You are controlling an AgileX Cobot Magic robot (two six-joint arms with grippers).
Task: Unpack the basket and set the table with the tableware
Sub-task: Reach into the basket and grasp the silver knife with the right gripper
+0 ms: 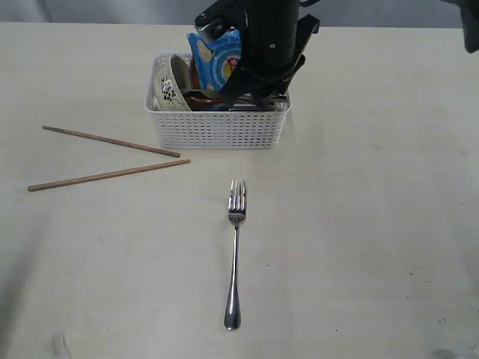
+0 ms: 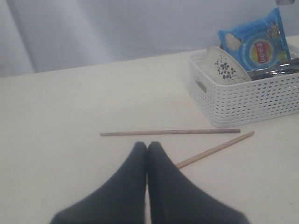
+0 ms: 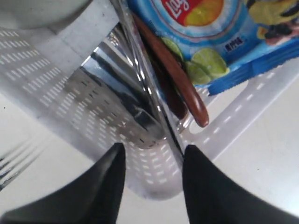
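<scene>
Right hand (image 3: 154, 147) straddles knife (image 3: 140, 70) in basket (image 3: 233, 116).

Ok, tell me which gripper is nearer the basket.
Right. The right gripper hangs over the basket, jaws apart at its wall; the left gripper is shut in the air, away from it.

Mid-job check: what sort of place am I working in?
Probably a staged test bench, not a real dining room: a bare cream table, a plain pale backdrop behind it, and a basket, fork and chopsticks laid out.

Packed basket (image 1: 217, 131), open table (image 1: 359, 224) all around
</scene>
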